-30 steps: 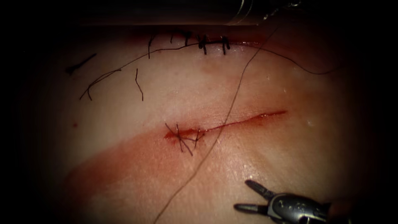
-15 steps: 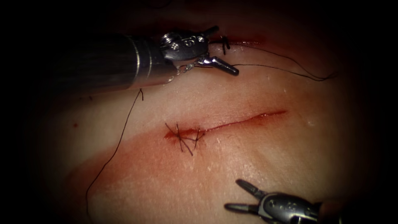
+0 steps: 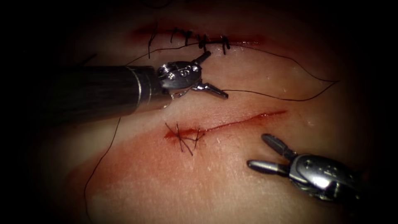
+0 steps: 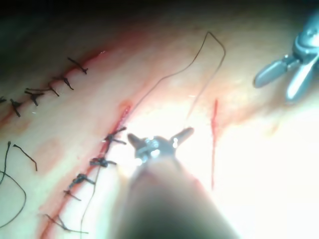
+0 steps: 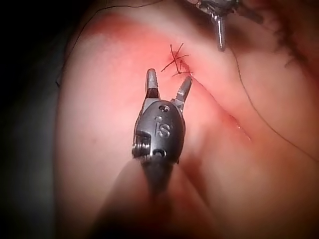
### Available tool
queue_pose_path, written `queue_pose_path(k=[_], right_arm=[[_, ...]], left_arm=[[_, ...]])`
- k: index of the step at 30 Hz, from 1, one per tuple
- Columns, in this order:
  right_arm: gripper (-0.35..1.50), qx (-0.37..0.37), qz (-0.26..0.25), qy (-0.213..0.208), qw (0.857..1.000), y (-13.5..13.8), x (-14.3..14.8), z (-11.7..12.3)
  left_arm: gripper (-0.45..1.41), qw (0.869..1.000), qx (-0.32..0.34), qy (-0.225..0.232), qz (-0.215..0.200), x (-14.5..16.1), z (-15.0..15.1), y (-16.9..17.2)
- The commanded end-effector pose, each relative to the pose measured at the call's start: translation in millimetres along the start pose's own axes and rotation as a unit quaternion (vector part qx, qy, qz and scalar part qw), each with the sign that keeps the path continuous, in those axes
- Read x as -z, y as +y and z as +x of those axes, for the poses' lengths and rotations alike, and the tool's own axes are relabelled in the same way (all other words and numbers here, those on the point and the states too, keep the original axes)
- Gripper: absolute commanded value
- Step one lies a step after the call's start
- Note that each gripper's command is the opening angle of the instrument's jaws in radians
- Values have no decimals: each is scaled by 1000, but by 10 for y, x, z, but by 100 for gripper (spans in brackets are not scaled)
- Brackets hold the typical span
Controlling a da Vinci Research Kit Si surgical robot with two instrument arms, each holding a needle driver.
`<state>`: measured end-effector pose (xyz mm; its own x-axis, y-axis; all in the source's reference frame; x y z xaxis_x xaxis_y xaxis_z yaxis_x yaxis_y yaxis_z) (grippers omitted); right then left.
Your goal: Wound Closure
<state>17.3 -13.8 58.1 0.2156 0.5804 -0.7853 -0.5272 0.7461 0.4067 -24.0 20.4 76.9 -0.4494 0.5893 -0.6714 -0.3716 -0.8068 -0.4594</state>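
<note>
above the long red cut (image 3: 244, 120) in the pale pink tissue (image 3: 232, 174), your left arm's silver tool (image 3: 212, 74) stands with jaws wide apart, the thin black thread (image 3: 265, 96) running off the lower jaw; you cannot tell if it grips it. below the cut's right end, your right arm's grey tool (image 3: 265, 153) gapes, holding nothing. dark knotted stitches (image 3: 184, 137) close the cut's left end.

From my console I read just one marking, the characters "IS" or "S1" stamped on the wrist housing of the right tool (image 5: 168, 88), seen in its own wrist view
</note>
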Motion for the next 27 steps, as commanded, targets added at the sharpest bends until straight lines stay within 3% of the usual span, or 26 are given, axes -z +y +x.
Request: queue_pose_path(k=[1,3,7,8,15,23,27], right_arm=[[143,18,-1,1,1000,3,-7,2],[143,56,-10,-2,998,12,-16,6],[135,110,6,-49,993,28,-38,2],[133,126,9,-73,989,43,-52,-4],[133,147,11,-125,981,76,-78,-25],[133,141,9,-121,983,79,-75,-10],[131,137,2,-126,983,98,-85,-2]], left_arm=[[118,1000,-2,0,-1,-7,-4,1],[116,1000,-3,0,-2,-4,-6,2],[116,1000,-2,0,-2,-2,-6,5],[116,1000,-2,0,-4,-2,-6,8],[113,1000,-2,1,-6,0,-7,17],[113,1000,-10,-6,-4,-4,-25,21],[113,1000,-16,-3,-16,0,-37,31]])
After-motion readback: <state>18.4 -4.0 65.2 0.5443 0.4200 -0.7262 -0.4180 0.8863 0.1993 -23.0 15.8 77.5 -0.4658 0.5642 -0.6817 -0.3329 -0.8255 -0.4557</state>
